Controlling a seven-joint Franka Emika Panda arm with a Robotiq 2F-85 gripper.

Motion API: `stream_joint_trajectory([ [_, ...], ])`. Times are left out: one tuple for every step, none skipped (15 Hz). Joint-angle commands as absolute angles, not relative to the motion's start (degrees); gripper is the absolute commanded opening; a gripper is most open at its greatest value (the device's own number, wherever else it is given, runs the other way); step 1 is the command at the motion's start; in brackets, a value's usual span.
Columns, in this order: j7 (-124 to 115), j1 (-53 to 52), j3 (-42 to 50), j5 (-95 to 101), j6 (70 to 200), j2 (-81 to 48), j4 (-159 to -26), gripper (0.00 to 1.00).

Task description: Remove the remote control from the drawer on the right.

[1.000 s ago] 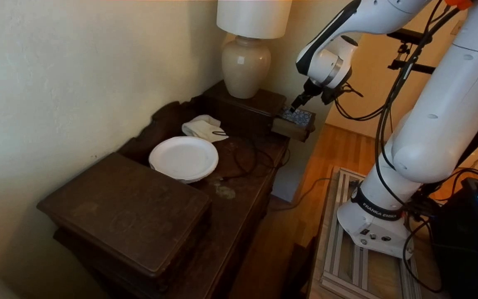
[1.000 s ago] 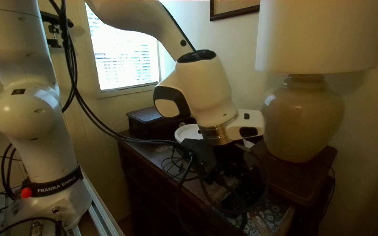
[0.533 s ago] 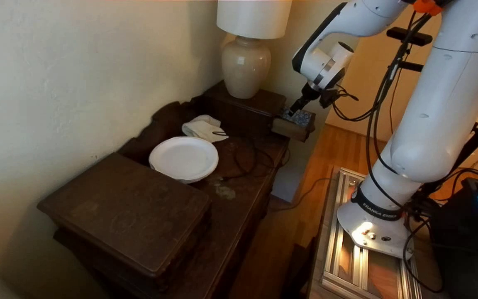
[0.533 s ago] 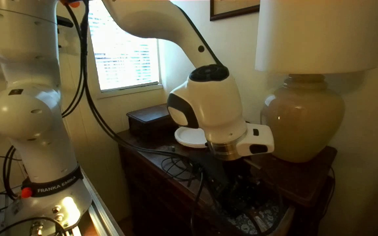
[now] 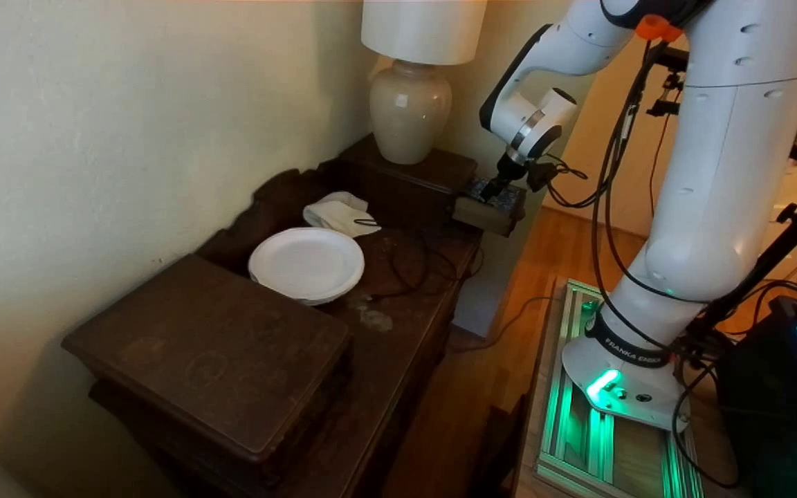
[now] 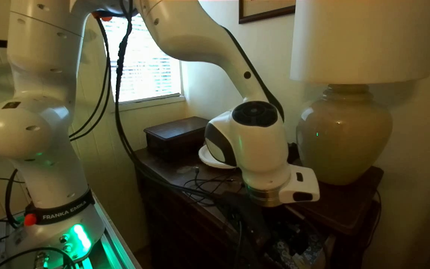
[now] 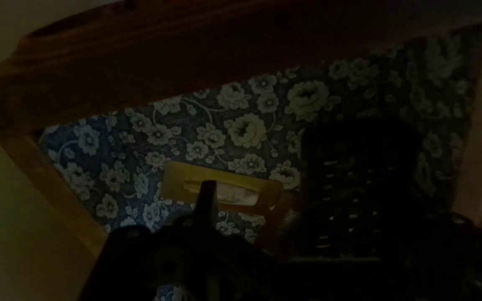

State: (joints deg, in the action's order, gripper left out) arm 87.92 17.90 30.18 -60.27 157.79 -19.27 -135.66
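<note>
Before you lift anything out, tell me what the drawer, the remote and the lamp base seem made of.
Drawer: wood, by its brown boards and moulded front; finish unclear in dim light.
Remote: probably plastic, a black casing with small pale key marks; too shadowed to tell the finish.
Lamp base: likely glazed ceramic, smooth and cream with glossy highlights.

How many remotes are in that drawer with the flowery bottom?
1: in the wrist view, the black remote is in the drawer, right of the yellow thing. More may hide in the dark part.
</note>
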Motion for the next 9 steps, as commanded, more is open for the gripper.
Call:
stream_joint_trajectory([
  [91.87,20.73,28.16,-63.99,155.24,-22.04,-132.68,1.0],
  [92.0,21.13,28.03,-63.94,154.84,-22.4,-132.12,1.0],
  [92.41,21.58,27.78,-64.11,154.34,-22.53,-131.93,1.0],
  [92.62,21.73,27.78,-63.89,154.34,-22.87,-131.64,1.0],
  [93.13,21.73,27.75,-63.54,154.98,-23.08,-131.6,1.0],
  [93.67,21.62,27.73,-63.55,156.45,-23.43,-131.44,1.0],
  [94.15,21.73,27.71,-63.53,156.67,-23.53,-131.27,1.0],
  [94.57,21.61,27.73,-63.69,157.61,-23.72,-131.11,1.0],
  [95.02,21.64,27.7,-63.85,158.06,-23.67,-130.92,1.0],
])
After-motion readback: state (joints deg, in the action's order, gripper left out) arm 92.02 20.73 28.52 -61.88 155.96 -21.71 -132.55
